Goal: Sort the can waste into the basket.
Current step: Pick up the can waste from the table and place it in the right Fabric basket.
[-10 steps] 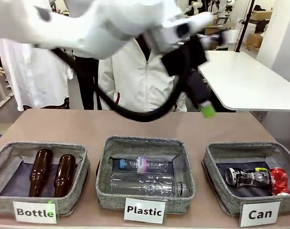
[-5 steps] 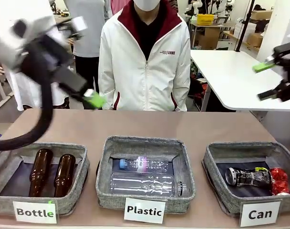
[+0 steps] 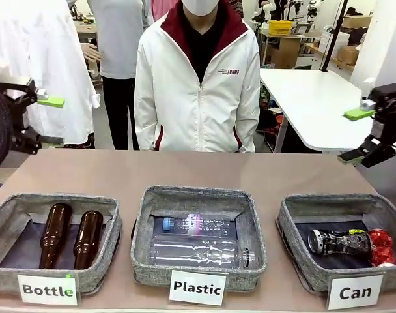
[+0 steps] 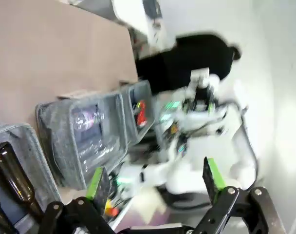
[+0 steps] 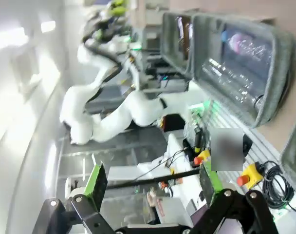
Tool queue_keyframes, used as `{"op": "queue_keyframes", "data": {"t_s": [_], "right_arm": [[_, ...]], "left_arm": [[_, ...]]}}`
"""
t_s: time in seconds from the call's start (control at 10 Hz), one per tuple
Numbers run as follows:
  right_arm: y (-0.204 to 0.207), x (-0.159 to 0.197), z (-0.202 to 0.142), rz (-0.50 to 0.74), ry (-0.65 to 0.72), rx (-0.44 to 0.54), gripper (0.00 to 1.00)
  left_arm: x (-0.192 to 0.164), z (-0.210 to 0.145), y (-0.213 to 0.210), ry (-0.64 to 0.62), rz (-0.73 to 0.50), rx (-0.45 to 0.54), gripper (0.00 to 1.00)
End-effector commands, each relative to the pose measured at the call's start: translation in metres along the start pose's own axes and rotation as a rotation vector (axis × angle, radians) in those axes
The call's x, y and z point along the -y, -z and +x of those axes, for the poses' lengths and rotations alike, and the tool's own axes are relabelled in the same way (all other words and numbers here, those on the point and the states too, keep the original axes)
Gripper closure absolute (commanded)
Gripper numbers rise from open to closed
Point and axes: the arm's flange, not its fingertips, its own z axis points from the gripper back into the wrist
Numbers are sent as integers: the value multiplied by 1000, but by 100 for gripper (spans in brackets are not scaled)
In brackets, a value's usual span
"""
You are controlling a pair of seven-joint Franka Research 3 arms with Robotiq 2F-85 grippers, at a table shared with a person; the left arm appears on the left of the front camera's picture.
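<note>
Two cans lying side by side in the "Can" basket [image 3: 296,215] at the near right: dark printed can [image 3: 338,242] beside crushed red can [image 3: 381,248], touching or nearly so. Nearest, along the front edge, three white signs; behind them three grey bins, the "Bottle" bin [image 3: 2,222] with two brown glass bottles [image 3: 71,235], the "Plastic" bin [image 3: 142,222] with clear plastic bottles [image 3: 198,251]. Farther back, bare brown tabletop [image 3: 198,173]. Raised at the table's sides: left gripper [image 3: 35,120], jaws wide apart, nothing between the green pads; right gripper [image 3: 357,135], likewise spread and empty. At the far edge, a person in a white jacket [image 3: 197,85], standing close to the table. Sorting looks finished, judging by the layout. Remaining risks: a sweeping arm swinging too near the person, or a low return pass clipping a bin wall and tipping the cans out.
</note>
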Motion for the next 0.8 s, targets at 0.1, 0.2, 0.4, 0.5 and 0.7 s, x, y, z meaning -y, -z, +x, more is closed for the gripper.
{"op": "queue_keyframes", "data": {"t_s": [0.1,0.2,0.4,0.5,0.7], "right_arm": [[7,-2,3,-52,19,51,0],[7,-2,3,-52,19,51,0],[7,-2,3,-52,19,51,0],[7,-2,3,-52,19,51,0],[7,-2,3,-52,19,51,0]], "left_arm": [[38,-8,9,143,63,-84,0],[38,-8,9,143,63,-84,0],[38,-8,9,143,63,-84,0],[38,-8,9,143,63,-84,0],[38,-8,9,143,63,-84,0]]}}
